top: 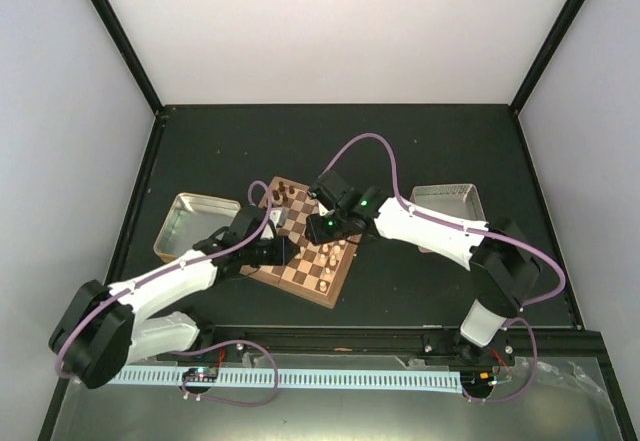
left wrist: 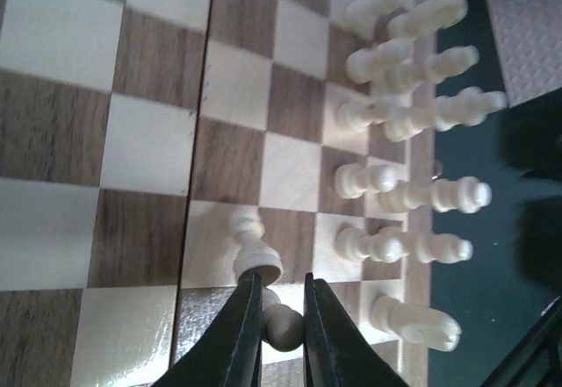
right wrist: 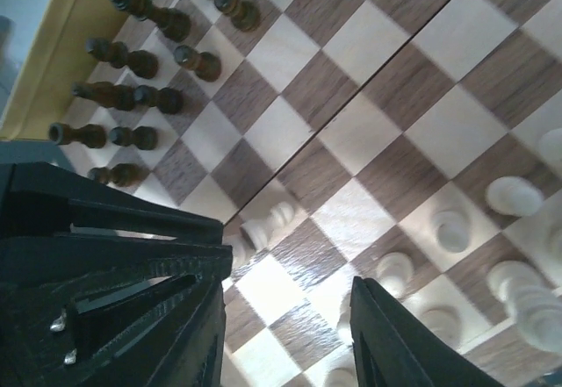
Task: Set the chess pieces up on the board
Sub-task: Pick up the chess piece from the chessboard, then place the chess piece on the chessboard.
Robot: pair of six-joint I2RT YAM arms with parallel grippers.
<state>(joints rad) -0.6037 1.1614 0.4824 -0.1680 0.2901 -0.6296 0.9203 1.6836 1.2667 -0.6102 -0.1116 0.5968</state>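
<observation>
Walnut and tan checks dominate the scene. The board point(top: 298, 273) lies at an angle on the dark table point(top: 230, 141), and both of your arms reach in over it. Your left gripper point(left wrist: 282, 282) is pinched nearly closed on one cream piece point(left wrist: 283, 327), whose rounded end shows between the black fingers, low over the board near its centre seam. A second cream pawn point(left wrist: 253, 245) sits just beside those fingertips; it lies on its side.

Most of the cream chess pieces point(left wrist: 413, 97) are ranked two deep along one edge of the board. The dark chessmen point(right wrist: 132, 97) line the opposite edge in the same way.

Your right gripper point(right wrist: 290, 326) hangs over the board's middle squares with its jaws well apart, and checks and some cream pieces show between them. A few cream pieces sit on squares just beyond its right finger.

A gold tin tray point(top: 195, 226) lies near the board's left side. A pale square tray point(top: 445, 201) lies apart from its right side.
</observation>
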